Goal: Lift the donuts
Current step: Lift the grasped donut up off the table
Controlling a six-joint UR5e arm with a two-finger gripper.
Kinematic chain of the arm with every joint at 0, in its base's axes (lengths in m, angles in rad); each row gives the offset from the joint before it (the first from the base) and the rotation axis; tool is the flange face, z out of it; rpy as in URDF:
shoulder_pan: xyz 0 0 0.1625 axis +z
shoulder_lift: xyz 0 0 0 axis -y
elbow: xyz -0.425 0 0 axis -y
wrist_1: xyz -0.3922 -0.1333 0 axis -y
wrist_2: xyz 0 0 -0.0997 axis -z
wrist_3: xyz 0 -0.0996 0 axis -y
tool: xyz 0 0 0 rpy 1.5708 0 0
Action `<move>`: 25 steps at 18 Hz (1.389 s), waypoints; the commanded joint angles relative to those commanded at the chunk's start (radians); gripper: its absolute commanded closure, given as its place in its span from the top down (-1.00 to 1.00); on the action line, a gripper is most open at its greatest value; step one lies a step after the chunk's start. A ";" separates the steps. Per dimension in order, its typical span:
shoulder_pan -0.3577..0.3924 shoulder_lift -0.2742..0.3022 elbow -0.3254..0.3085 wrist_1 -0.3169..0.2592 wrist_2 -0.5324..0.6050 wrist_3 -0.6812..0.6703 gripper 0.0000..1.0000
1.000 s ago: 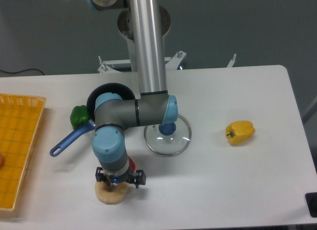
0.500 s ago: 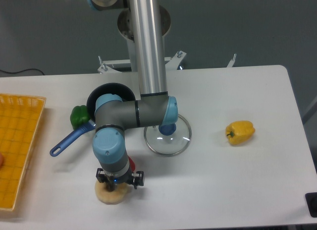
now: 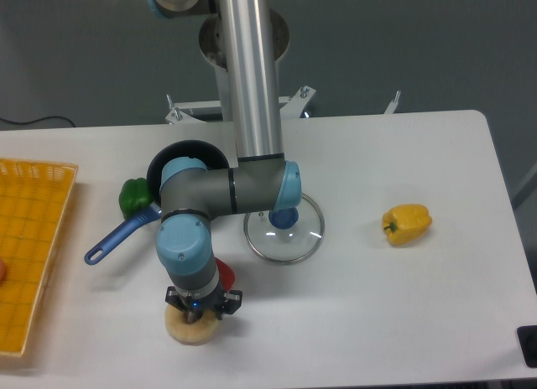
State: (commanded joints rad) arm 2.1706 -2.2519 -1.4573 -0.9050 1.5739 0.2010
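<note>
The pale beige ring donut (image 3: 186, 330) lies on the white table near the front edge, its back part covered by my gripper. My gripper (image 3: 200, 313) points straight down onto it, and its black finger links stand close in on either side of the donut's top. The fingertips are hidden under the wrist, but the jaws look drawn in on the donut. The donut rests on the table.
A red pepper (image 3: 225, 272) peeks out just behind my wrist. A green pepper (image 3: 132, 196), a black pan with a blue handle (image 3: 117, 236), a glass lid with a blue knob (image 3: 285, 230), a yellow bell pepper (image 3: 407, 224) and a yellow basket (image 3: 29, 238) surround it.
The gripper has sunk slightly onto the donut and its black links have drawn inward. The donut has shifted slightly to the right.
</note>
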 joint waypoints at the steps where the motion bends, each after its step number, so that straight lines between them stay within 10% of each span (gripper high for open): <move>1: 0.000 0.005 0.000 0.000 0.000 0.000 -0.85; 17: 0.049 0.118 -0.023 -0.018 -0.038 0.015 -0.86; 25: 0.161 0.244 -0.066 -0.248 -0.029 0.352 -0.86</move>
State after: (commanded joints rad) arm 2.3315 -2.0082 -1.5232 -1.1534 1.5447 0.5534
